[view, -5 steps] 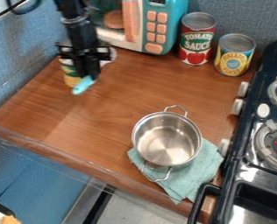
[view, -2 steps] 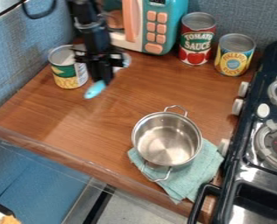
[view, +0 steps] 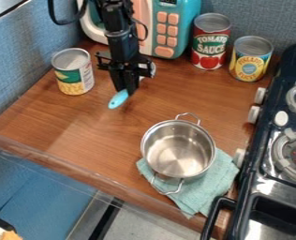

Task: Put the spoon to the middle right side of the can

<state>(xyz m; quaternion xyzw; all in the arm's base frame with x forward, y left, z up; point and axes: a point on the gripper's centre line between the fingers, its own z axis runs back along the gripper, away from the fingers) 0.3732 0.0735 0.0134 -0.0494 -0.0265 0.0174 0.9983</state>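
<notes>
- The bench [view: 75,119] is of brown wood, with fine grain and a glossy front edge.
- Blue, cloth-like walls [view: 22,65] stand behind and at the left; the dark stove [view: 256,164] is at the right.
- The spoon [view: 118,100] has a light-blue handle and a pale head.
- The fingers [view: 117,78] pinch the spoon, right of the can [view: 69,77] (touching the wood or not, I cannot tell).

Blue-handled spoon [view: 118,99] between the fingers [view: 132,83]
</notes>
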